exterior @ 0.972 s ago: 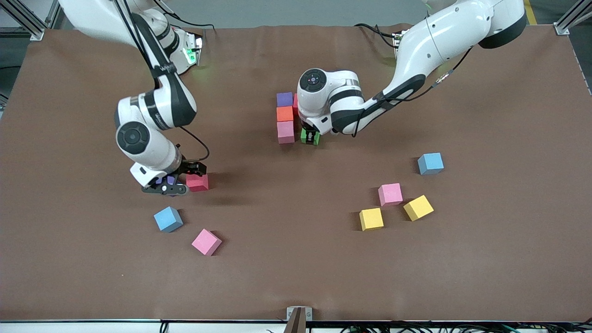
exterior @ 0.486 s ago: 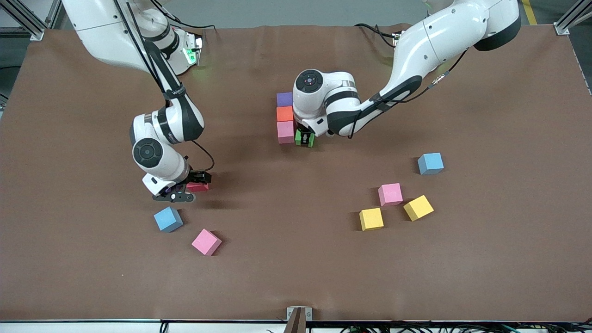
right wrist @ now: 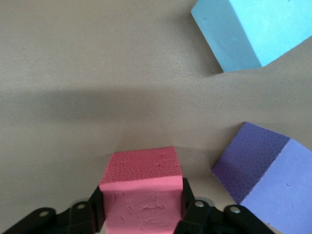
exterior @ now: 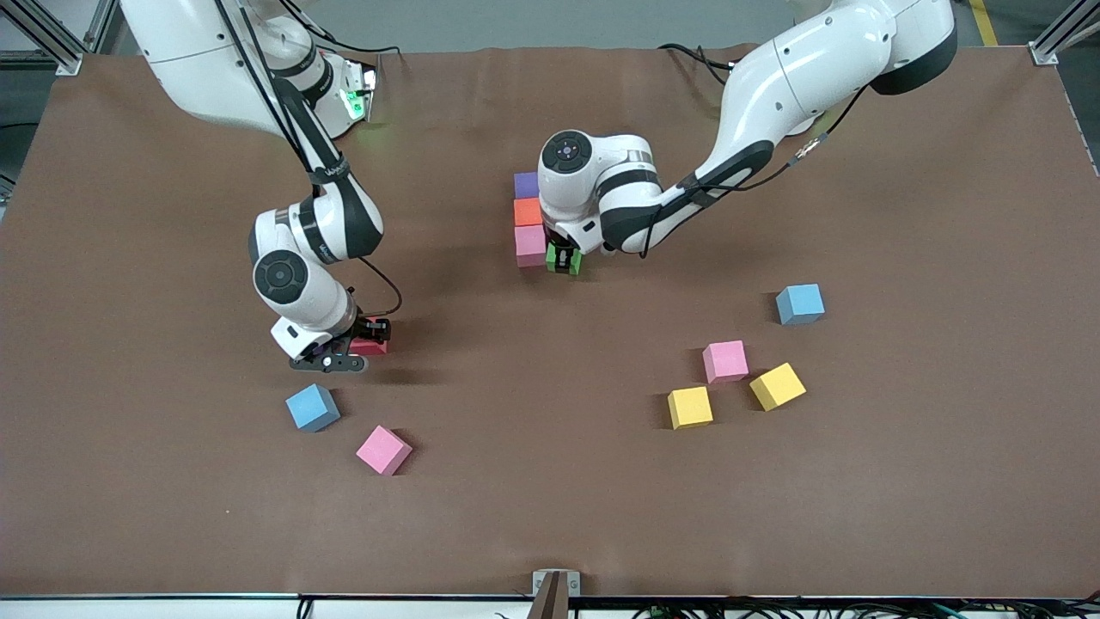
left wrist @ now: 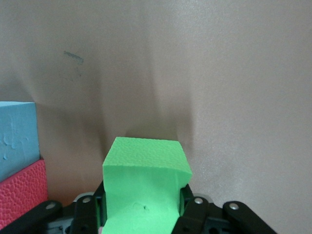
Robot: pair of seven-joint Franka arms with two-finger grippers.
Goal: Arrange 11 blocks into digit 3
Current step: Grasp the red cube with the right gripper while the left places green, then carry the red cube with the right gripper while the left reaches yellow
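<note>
Open table mid-front — loose blocks crowd both ends.

Three pink blocks, two yellow, maybe three light blue, two purple, two red, one orange, one green.

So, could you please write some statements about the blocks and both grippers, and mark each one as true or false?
1. The left gripper holds a green block. True.
2. The right gripper is closed on a yellow block. False: it grips a red block.
3. Two yellow blocks lie loose toward the left arm's end. True.
4. The orange block lies alone near the front camera. False: it sits between the purple block and a pink block.
</note>
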